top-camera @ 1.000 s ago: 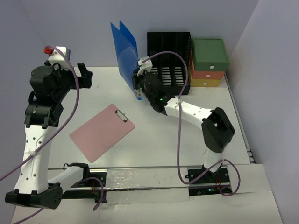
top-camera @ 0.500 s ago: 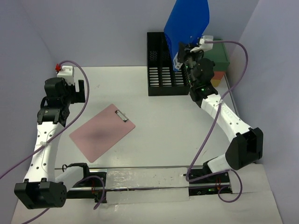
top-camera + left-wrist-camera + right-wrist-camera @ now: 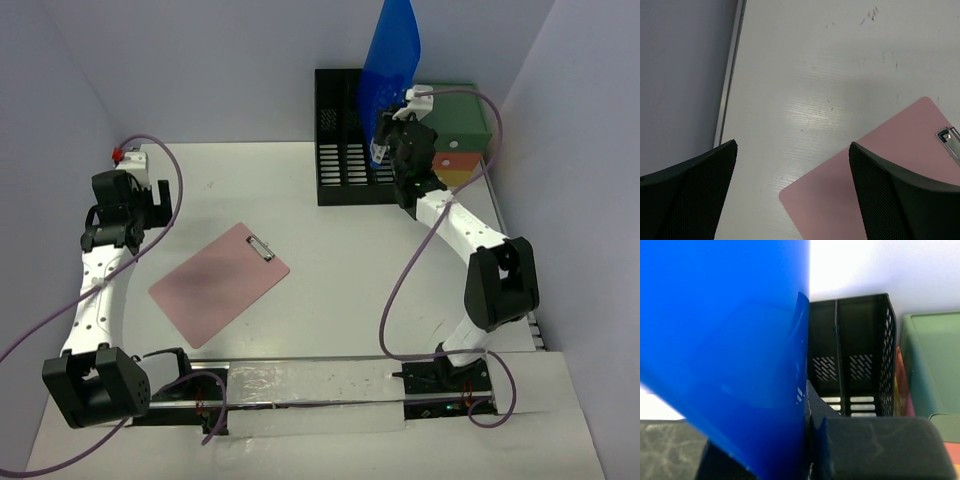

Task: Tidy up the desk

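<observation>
Both arms share one build: white shells on the long links and black housings at the joints. The left arm (image 3: pixel 90 300) has a row of small holes down its white link. Its wrist carries a white camera block (image 3: pixel 137 158) with a red cap (image 3: pixel 117 154) at its 9 o'clock end. A purple cable (image 3: pixel 181 190) loops off each arm. The right arm (image 3: pixel 455 222) shows a small green light (image 3: pixel 462 406) on its black wrist housing, near the white link. The left gripper (image 3: pixel 792 150) has black fingers (image 3: pixel 695 195) with a fine mesh texture. The right gripper (image 3: pixel 807 440) is black, scuffed grey.
</observation>
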Motion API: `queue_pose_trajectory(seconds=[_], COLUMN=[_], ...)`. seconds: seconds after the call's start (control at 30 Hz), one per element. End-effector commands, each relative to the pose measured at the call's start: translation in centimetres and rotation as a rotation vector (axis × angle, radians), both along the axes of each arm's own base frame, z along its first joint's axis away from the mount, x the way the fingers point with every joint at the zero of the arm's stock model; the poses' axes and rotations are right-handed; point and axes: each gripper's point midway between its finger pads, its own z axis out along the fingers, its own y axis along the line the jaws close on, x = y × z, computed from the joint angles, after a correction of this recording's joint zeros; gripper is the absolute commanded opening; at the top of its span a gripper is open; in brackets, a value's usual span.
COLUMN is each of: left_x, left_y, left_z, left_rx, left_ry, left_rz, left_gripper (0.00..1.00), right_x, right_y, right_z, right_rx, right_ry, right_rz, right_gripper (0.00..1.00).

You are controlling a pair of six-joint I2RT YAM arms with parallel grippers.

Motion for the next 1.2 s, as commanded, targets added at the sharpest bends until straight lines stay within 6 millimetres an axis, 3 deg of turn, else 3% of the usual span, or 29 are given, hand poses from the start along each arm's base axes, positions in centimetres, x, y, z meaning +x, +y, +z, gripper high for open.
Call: queue_pose_trajectory(seconds=[0.0, 0.17, 0.37, 0.83, 1.03, 1.1, 1.17], left_x=[1.0, 1.1, 1.4, 1.9, 2.0, 2.0, 2.0], left_y=[-0.1, 0.0, -0.1, -0.5, -0.6, -0.7, -0.7], left_z=[1.9, 2.1, 1.7, 0.5, -0.1, -0.2, -0.3], left_rx=[-0.012, -0.017, -0.032, -0.064, -0.066, -0.068, -0.068], left_ry=[-0.079, -0.083, -0.067, -0.026, -0.009, -0.008, -0.005], left_rz=[-0.018, -0.023, -0.035, -0.066, -0.073, -0.080, -0.081], left_gripper=[0.99, 0.99, 0.99, 0.99, 0.99, 0.99, 0.99], right_x=[1.3, 3.8, 5.4, 7.6, 8.6, 8.8, 8.3], right_y=[-0.4, 0.9, 0.8, 1.7, 2.1, 2.4, 2.2], right_z=[2.8, -1.9, -5.3, -7.2, -9.5, -11.3, -12.4], right_rx=[0.030, 0.022, 0.021, -0.030, -0.045, -0.056, -0.051], right_ry=[-0.120, -0.060, -0.065, -0.085, -0.037, 0.024, 0.058], right_rz=[-0.033, -0.010, -0.053, -0.050, -0.043, -0.033, -0.036], right_gripper=[0.00, 0.00, 0.00, 0.00, 0.00, 0.11, 0.30])
